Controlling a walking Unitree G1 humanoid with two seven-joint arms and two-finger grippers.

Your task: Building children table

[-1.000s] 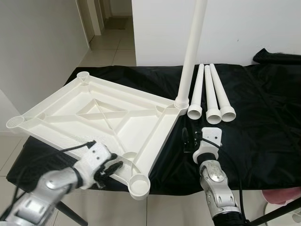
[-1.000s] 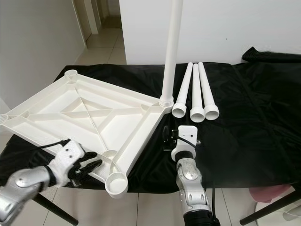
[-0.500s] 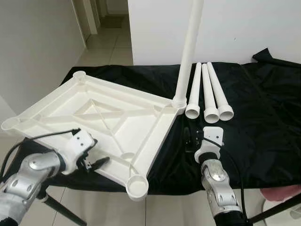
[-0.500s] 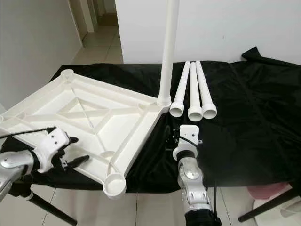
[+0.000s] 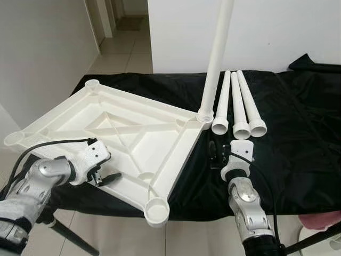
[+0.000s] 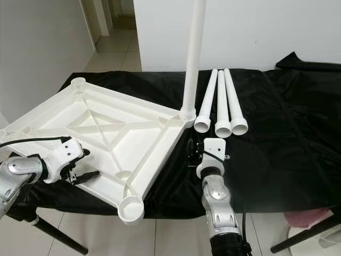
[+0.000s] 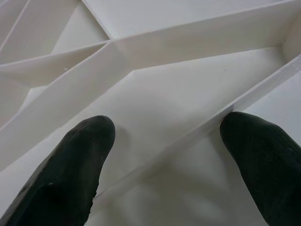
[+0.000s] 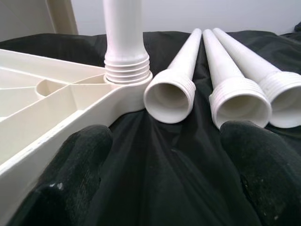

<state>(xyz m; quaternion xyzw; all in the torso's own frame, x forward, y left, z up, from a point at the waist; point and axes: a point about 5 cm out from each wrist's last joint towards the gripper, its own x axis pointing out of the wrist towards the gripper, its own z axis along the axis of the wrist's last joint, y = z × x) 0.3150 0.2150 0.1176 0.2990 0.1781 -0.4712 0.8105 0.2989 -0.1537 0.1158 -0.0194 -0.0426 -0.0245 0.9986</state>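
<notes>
Left gripper [image 5: 109,178] spread wide, empty, at the tabletop [image 5: 122,133] near edge. Right gripper [image 8: 164,155] wide open, empty, over bare black cloth [image 5: 298,138] before three loose legs [image 5: 240,106].

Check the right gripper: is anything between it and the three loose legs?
Nothing visible. The right gripper, open, faces the three loose legs across bare black cloth. The tabletop corner with the mounted leg sits off to its left.

Both grippers — left [image 5: 109,177], right [image 5: 213,154] — jaws apart
</notes>
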